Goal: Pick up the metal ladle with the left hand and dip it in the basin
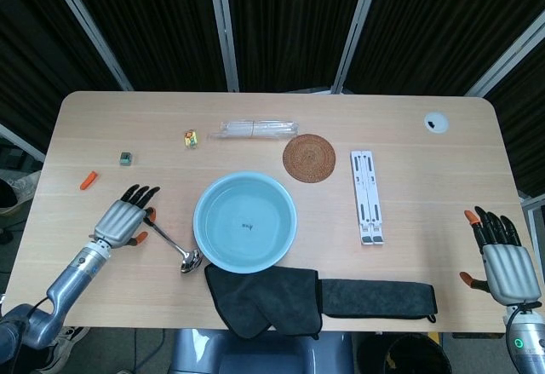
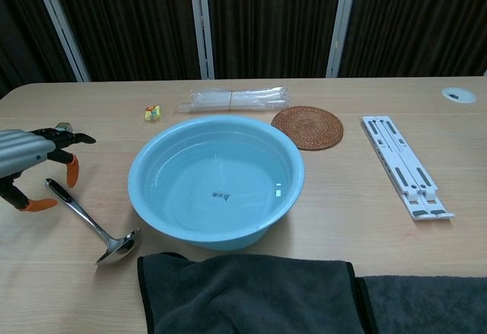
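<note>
I see my left hand [image 1: 124, 219] poised over the black handle end of the metal ladle [image 1: 167, 239], fingers [image 2: 70, 138] spread wide and holding nothing. The ladle lies flat on the tabletop [image 1: 409, 152], its bowl just beside the light blue basin [image 1: 245, 221] of water. Far right, my right hand [image 1: 504, 265] sits at the tabletop's edge, fingers apart and empty.

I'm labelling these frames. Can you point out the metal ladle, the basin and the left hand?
metal ladle [image 2: 116, 247], chest view, on its bowl.
basin [image 1: 203, 201], head view, on its left rim.
left hand [image 1: 122, 221], head view, on the back of the hand.
</note>
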`<state>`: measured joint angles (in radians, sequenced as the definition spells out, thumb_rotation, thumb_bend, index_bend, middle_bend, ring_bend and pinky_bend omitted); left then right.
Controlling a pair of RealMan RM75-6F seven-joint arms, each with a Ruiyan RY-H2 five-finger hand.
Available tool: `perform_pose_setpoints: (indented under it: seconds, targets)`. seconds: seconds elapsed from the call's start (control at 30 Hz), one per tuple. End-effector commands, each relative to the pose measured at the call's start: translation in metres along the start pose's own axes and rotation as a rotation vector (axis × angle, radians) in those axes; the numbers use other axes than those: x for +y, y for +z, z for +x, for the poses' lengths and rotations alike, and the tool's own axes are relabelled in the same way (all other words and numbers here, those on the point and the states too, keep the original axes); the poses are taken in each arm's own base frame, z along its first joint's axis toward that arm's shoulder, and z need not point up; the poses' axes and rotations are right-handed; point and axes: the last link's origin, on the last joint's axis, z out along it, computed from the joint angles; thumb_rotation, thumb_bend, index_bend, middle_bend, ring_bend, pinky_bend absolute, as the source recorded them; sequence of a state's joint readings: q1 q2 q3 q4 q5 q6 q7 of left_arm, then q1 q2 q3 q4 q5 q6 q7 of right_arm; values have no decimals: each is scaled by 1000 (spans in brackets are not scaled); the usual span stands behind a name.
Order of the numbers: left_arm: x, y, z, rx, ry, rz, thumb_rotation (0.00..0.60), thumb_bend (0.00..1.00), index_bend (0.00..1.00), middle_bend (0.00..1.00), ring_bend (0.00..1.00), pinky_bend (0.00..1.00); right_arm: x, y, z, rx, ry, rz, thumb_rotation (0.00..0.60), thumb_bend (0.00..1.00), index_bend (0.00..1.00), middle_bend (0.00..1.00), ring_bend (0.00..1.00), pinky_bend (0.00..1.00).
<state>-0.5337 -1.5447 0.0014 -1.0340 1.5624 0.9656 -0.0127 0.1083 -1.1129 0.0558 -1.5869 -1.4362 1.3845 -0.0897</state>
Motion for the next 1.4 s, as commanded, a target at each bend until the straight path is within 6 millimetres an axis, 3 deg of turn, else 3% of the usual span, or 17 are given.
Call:
perform_pose_setpoints:
  seconds: [0.03, 0.37, 0.9, 1.4]
  targets:
    - [4, 3, -2, -4, -2, -15, 600, 321, 438, 0, 0, 0, 2, -1, 1, 2, 1, -3, 600, 4, 0, 0, 0, 0]
    - [13, 6, -12, -25, 0, -46, 600, 321, 473, 0, 0, 0, 4, -2, 4, 12, 9, -7, 600, 4, 0, 0, 0, 0]
    - [-1, 7, -18, -50, 28, -13, 600, 336, 470, 0, 0, 0, 5, -4, 7, 21, 14, -7, 600, 4, 0, 0, 0, 0]
    - [0, 15, -23, -44, 38, -6, 600, 339, 439, 0, 0, 0, 7, -3, 8, 20, 18, -9, 600, 5, 0, 0, 0, 0]
